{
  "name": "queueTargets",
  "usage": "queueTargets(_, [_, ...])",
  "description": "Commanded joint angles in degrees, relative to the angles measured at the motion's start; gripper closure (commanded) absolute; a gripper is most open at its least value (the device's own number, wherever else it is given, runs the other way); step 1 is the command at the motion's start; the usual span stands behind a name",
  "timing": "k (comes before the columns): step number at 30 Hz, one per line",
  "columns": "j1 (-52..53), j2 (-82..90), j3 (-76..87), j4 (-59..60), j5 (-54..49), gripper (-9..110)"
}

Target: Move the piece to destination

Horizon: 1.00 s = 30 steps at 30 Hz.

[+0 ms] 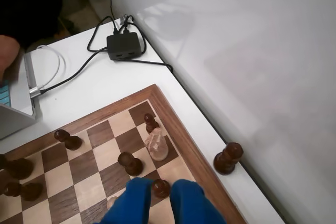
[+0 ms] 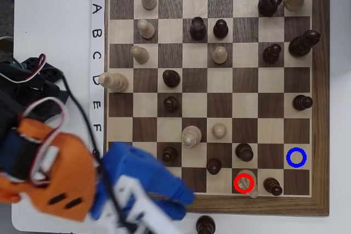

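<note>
reaching in from the board's lower left in the overhead view, the arm (image 2: pixel 49 173) shows an orange body and a blue gripper (image 2: pixel 159 190), blurred, over the bottom rows near the edge. in the wrist view the gripper (image 1: pixel 161 203) shows as two blue fingers (image 1: pixel 128 203) rising from the bottom edge, parted, with a dark pawn (image 1: pixel 160 187) seen in the gap between them; cannot tell whether they touch it. nothing is clearly held.

the piece (image 2: pixel 245 182) stands on the dark square under the red ring (image 2: pixel 244 183), bottom row, just left of a dark pawn (image 2: pixel 272 186). the destination (image 2: pixel 296 157), blue-ringed, is a light square one row up and two columns right, bare.

overhead only: the rings, the row letters and column numbers, a dark pawn (image 2: pixel 205 224) off the board below its frame.

wrist only: a black hub (image 1: pixel 126 45) with cables on the white table (image 1: pixel 105 87), a dark piece (image 1: pixel 228 158) standing off the board beside its frame, a cream piece (image 1: pixel 156 144) near the board's corner, which one i cannot tell.
</note>
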Motion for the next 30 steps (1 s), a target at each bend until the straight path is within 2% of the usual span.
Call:
queueTargets(1, [-4.2,1.4,12.9,-17.5,16.3,94])
queueTargets(14, [-8.3,-3.9,24.5,-41.0,12.1,94])
queueTargets(22, [-6.2,-10.2,24.3,-46.5,7.6,93])
queueTargets(30, [-4.5,-15.0,23.4,-48.5,5.4,81])
